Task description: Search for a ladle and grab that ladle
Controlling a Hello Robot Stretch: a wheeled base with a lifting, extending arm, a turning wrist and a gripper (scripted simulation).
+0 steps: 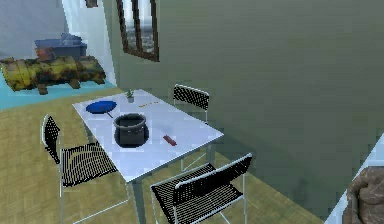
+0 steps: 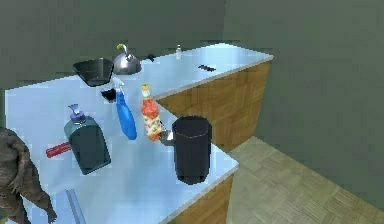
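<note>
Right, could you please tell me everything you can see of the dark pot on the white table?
The pot is round, dark grey to black, metal-like, with a paler rim and no lid; its contents cannot be made out. It stands upright near the middle of the white table, touching only the tabletop. A blue plate lies beyond it and a small red thing lies to its right in the forward view.

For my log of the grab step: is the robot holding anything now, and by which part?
It cannot be told. On the counter stand a blue bottle, a kettle and a black canister.
</note>
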